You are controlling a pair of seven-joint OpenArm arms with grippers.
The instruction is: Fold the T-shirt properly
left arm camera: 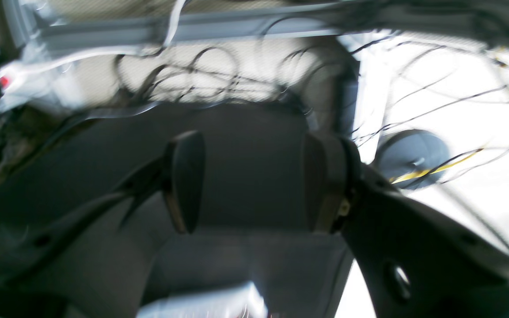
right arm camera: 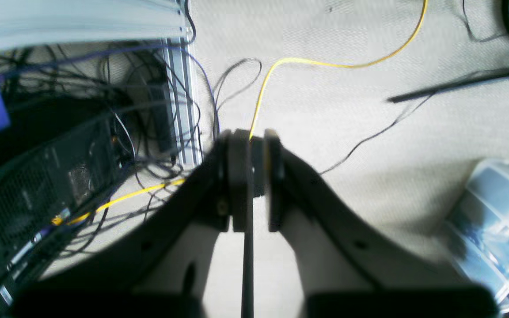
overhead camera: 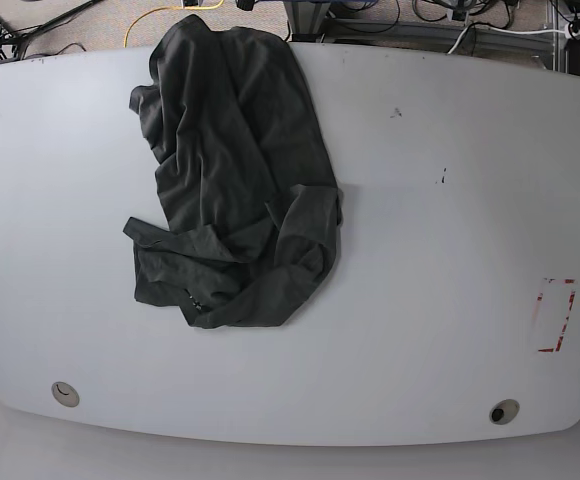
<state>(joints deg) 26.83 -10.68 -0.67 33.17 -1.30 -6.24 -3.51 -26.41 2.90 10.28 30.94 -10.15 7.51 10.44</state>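
T-shirt [overhead camera: 235, 170] lies crumpled upper left of counter [overhead camera: 420, 250]. Left end effector [left arm camera: 254, 181] spread, right end effector [right arm camera: 250, 176] pressed together, both empty, off counter. Probably first: pinch shoulder edges, spread flat, then fold.

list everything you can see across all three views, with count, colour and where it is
T-shirt: one, dark charcoal grey, crumpled on the table's left half in the base view, top hanging over the far edge
table: one, white, fills the base view
red outline: one, red, near the table's right edge
round holes: two, grey, near the table's front corners
yellow cable: one, yellow, on the floor
black cables: several, black, on the floor
left gripper: one, black, open, holding nothing
right gripper: one, black, shut, holding nothing
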